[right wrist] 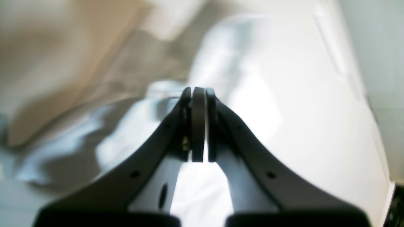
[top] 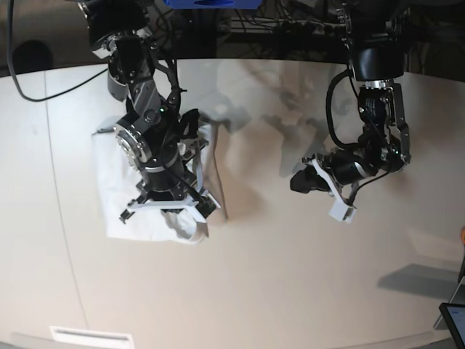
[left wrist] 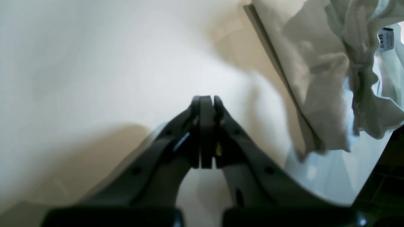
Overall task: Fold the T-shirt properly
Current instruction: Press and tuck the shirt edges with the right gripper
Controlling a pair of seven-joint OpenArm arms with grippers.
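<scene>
Our right gripper hangs well above the T-shirt, its dark jaws pressed together with no cloth seen between them. In its wrist view the white fabric spreads blurred beneath and ahead of the tips. From the base view, this arm covers the middle of the shirt, which lies in a crumpled, roughly square heap on the table's left side. The cloth shows on both sides of the arm and below it.

Our left gripper is also shut tight and holds nothing. It hovers above bare tabletop on the right of the base view, well apart from the shirt. Its wrist camera catches the shirt only at the upper right corner of the view, bunched and wrinkled, with a small tag showing at the far edge.
</scene>
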